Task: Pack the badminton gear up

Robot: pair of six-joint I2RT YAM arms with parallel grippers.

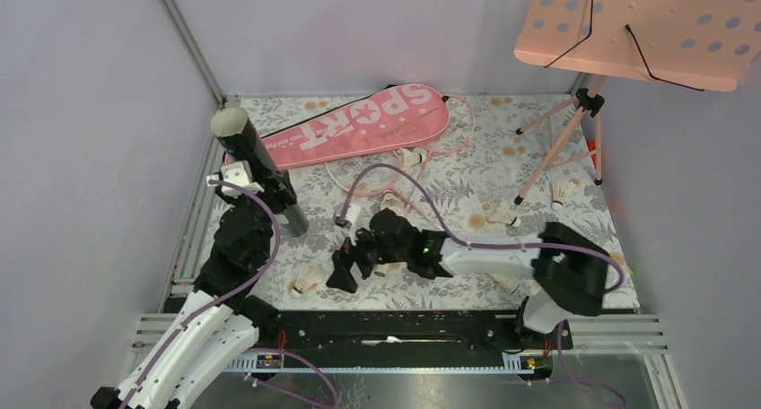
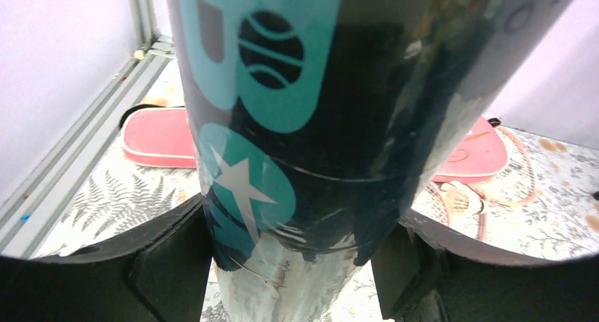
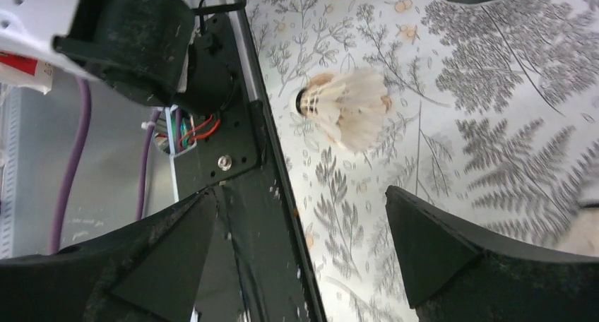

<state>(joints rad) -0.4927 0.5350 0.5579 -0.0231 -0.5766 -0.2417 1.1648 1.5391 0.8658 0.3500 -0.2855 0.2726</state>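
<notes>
The black tube (image 1: 258, 169), with teal print (image 2: 282, 124), stands tilted at the left, its open end up. My left gripper (image 1: 266, 192) (image 2: 293, 265) is shut on its lower part, one finger on each side. The pink "SPORT" bag (image 1: 363, 125) (image 2: 159, 135) lies at the back, over pink racket frames (image 1: 464, 122). My right gripper (image 1: 345, 270) (image 3: 300, 251) hangs open and empty near the front edge. A white shuttlecock (image 1: 308, 281) (image 3: 346, 106) lies on the cloth just ahead of its fingers. Other shuttlecocks (image 1: 502, 214) lie scattered to the right.
A pink perforated music stand (image 1: 642, 23) stands on tripod legs (image 1: 574, 149) at the back right. The black base rail (image 1: 404, 328) (image 3: 240, 195) runs along the front edge, close under my right gripper. Grey walls (image 1: 99, 158) close in both sides.
</notes>
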